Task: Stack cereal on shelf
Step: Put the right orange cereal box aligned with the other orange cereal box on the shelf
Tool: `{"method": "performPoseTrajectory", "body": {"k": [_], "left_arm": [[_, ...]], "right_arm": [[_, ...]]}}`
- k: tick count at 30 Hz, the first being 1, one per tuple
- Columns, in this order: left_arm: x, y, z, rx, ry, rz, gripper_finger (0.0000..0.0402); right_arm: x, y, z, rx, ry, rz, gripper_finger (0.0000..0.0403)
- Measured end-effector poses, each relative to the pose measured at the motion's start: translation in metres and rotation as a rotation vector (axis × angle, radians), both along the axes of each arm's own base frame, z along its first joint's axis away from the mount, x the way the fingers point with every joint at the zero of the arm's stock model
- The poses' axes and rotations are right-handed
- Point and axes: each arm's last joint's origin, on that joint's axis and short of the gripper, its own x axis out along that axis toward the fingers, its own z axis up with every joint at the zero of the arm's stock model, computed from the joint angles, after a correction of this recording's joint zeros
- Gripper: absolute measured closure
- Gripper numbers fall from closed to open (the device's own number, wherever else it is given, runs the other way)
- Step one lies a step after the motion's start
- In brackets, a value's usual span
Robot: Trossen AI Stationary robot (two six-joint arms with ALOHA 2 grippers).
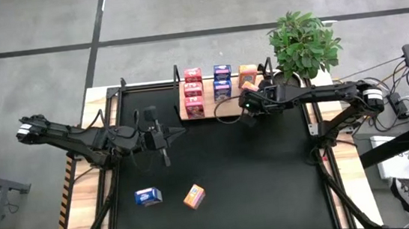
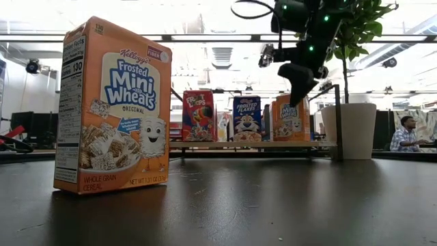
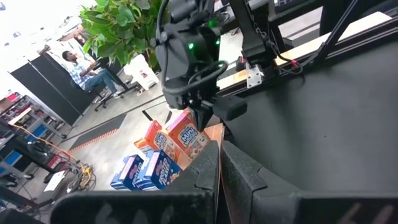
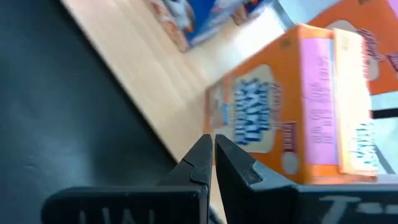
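The right end effector (image 1: 249,104), fingers pressed together and holding nothing, hangs just in front of the shelf (image 1: 212,112) at its orange end, beside the orange boxes (image 1: 248,76) standing there. Red boxes (image 1: 193,91) and blue boxes (image 1: 222,82) also stand on the shelf. Well in front of the shelf, a blue box (image 1: 148,197) and an orange box (image 1: 194,197) lie on the worktop (image 1: 271,176), not yet shelved. The left end effector (image 1: 163,138), also pressed together and empty, waits left of the shelf.
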Motion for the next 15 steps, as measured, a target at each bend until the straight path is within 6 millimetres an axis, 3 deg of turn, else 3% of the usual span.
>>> {"method": "performPoseTrajectory", "body": {"k": [15], "left_arm": [[0.0, 0.0, 0.001, 0.012, -0.01, 0.005, 0.0402]], "right_arm": [[-0.017, -0.006, 0.003, -0.061, 0.139, -0.014, 0.0392]]}}
